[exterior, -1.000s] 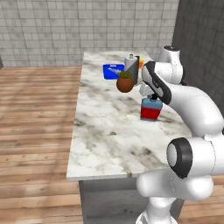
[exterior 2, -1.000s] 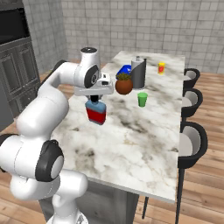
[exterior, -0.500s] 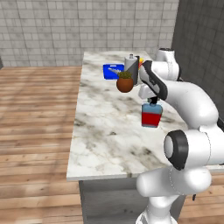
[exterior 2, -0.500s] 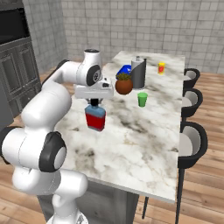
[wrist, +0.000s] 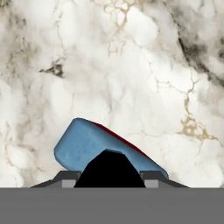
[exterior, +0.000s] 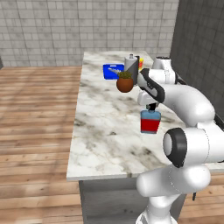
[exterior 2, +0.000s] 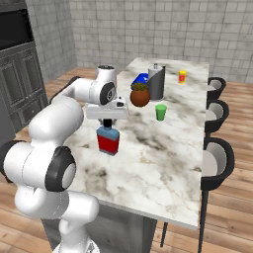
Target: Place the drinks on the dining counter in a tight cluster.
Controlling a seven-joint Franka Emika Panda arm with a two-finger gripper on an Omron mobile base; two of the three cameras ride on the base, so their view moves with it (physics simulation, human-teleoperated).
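- My pincer point(exterior 2: 107, 122) is pinching the black cap of the squat blue flask point(exterior 2: 107, 141), gripping it from straight above; in the hand view the cap point(wrist: 109, 168) sits between my finger tips with the blue shoulder of the flask below it.
- The flask hangs upright over the marble tabletop point(exterior: 105, 127), in the open middle stretch, on the side nearer my base. I cannot tell whether its foot touches the marble or hangs just above it.
- Farther along the tabletop stand a brown round pot with a green plant point(exterior 2: 140, 95), a grey cylindrical canister point(exterior 2: 156, 83), a blue tray-like thing point(exterior: 113, 71), a green cup point(exterior 2: 160, 112) and a small yellow container with a red patch.
- By my judgement the task is at an early stage: one drink is in hand and not yet released, and no cluster of bottles shows anywhere on the marble.
- The amber bottle and the slim light-blue bottle I cannot make out.
- My own arm covers the tabletop's near right edge in the left base view, and the flask's label reads only as a red band.
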